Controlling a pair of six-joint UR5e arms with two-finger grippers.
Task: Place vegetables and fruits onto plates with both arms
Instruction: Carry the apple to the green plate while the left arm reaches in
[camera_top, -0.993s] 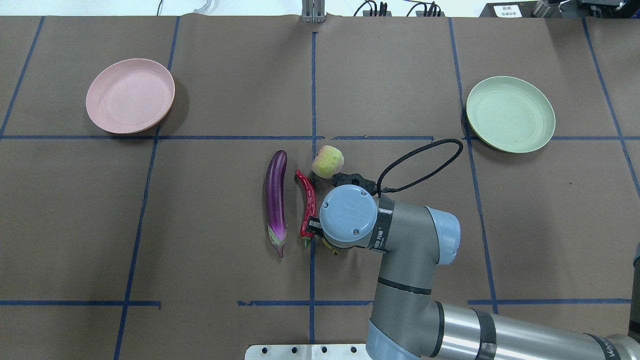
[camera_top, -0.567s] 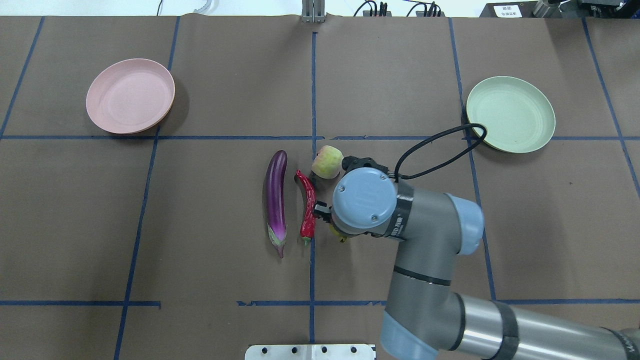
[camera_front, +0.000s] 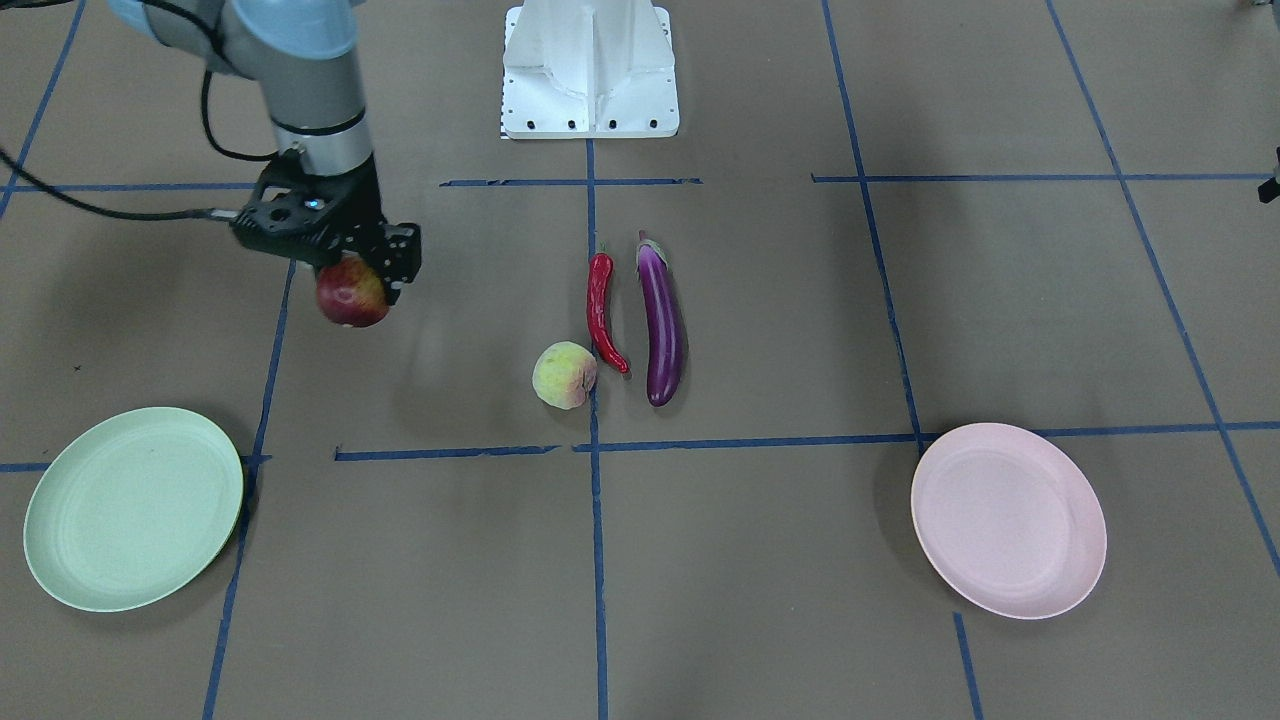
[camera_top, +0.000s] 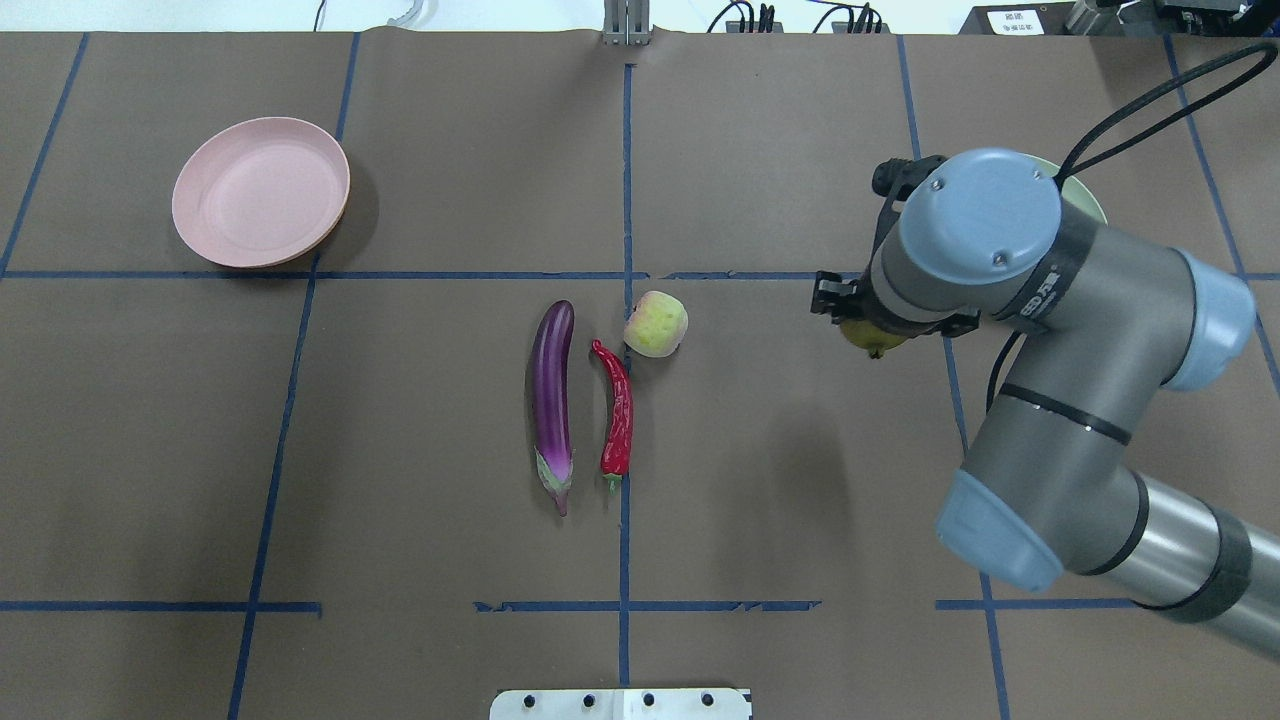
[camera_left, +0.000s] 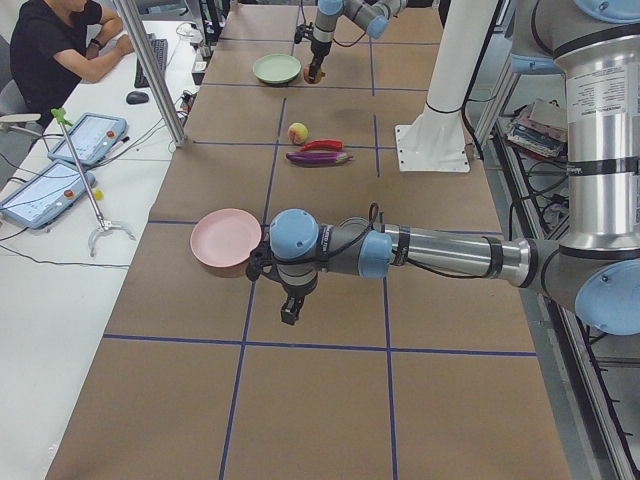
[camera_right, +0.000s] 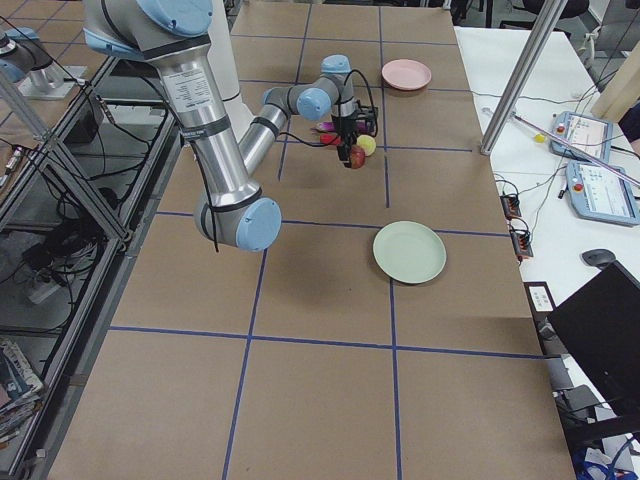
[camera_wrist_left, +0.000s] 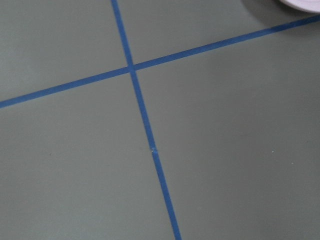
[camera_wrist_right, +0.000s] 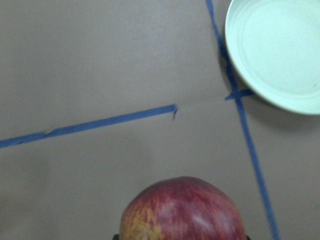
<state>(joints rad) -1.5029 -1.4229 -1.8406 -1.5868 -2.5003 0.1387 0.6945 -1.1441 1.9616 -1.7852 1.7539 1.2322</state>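
My right gripper (camera_front: 352, 282) is shut on the round red-yellow pomegranate-like fruit (camera_front: 352, 293) and holds it above the table, short of the mint green plate (camera_front: 133, 507). The right wrist view shows the fruit (camera_wrist_right: 182, 210) low in frame and the green plate (camera_wrist_right: 280, 55) at top right. In the overhead view my arm covers most of that plate (camera_top: 1092, 202). The eggplant (camera_top: 553, 400), the red chili (camera_top: 617, 410) and the peach (camera_top: 655, 323) lie together at the table's middle. The pink plate (camera_top: 260, 192) is empty at far left. My left gripper (camera_left: 290, 310) hangs near the pink plate (camera_left: 226, 238); I cannot tell its state.
The white base block (camera_front: 590, 70) stands at the robot's edge of the table. A black cable loop (camera_top: 1150, 90) rises from my right wrist. An operator (camera_left: 60, 50) sits at a side desk with tablets. Blue tape lines cross the brown table cover.
My right arm has swung from beside the chili to the right and farther out, carrying the red-yellow fruit toward the green plate. The eggplant, chili and peach have not moved.
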